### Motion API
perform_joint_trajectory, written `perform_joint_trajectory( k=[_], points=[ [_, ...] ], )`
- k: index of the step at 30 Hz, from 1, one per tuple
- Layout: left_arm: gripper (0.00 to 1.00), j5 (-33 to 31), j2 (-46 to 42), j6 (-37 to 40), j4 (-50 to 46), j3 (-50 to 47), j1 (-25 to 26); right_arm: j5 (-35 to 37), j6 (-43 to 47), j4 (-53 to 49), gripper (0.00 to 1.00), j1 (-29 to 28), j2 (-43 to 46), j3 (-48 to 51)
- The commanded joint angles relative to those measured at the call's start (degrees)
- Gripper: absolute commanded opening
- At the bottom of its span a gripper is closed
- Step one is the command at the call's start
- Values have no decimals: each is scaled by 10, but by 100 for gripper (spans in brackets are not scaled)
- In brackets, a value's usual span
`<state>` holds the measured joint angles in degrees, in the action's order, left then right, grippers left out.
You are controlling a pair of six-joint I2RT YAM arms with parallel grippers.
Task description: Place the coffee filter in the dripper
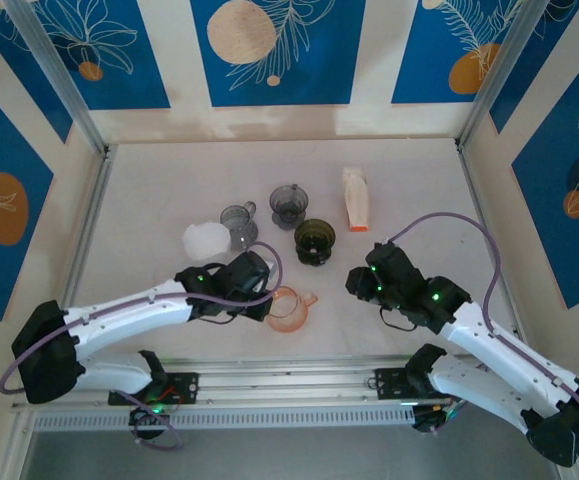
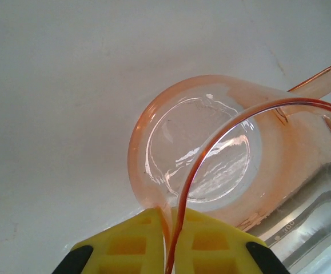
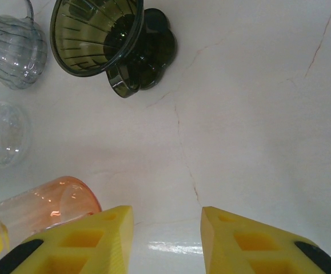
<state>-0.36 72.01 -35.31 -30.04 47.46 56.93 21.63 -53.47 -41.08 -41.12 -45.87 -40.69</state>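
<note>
The dark green ribbed dripper (image 1: 314,240) stands upright mid-table, and again at the upper left in the right wrist view (image 3: 96,34). A flat white piece with an orange end (image 1: 356,197), possibly the coffee filter, lies behind it to the right. My left gripper (image 1: 267,298) (image 2: 174,245) is shut on the rim of a clear orange cup (image 1: 291,308) (image 2: 211,154), which is tilted near the table's front. My right gripper (image 1: 359,282) (image 3: 166,228) hangs open over bare table, right of the orange cup (image 3: 45,202) and in front of the dripper, holding nothing.
Two smoky grey glass vessels (image 1: 239,220) (image 1: 289,205) stand behind the dripper to the left. A cloudy white round vessel (image 1: 206,240) sits beside them. Metal frame rails (image 1: 89,130) border the table, and a slotted rail (image 1: 269,375) runs along the near edge.
</note>
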Motion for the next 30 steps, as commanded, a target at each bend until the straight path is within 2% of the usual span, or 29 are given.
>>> perform_joint_trajectory(
  k=[1,4,11,15,21,30],
  points=[
    [10,20,8,-14,41,-12,6,-14,3,17,38,0,-2,9],
    [12,19,13,-15,39,-14,6,-17,1,19,38,-1,-7,12],
    [27,14,14,-11,41,-20,9,-23,-2,34,38,-8,-18,15],
    [32,9,16,-11,38,-18,10,-24,-4,41,38,-13,-29,12],
    [42,-20,-33,-1,15,9,10,-29,15,45,41,-18,-54,-6],
    [76,-86,-147,29,2,46,10,-38,30,111,52,18,-155,-49]
  ],
)
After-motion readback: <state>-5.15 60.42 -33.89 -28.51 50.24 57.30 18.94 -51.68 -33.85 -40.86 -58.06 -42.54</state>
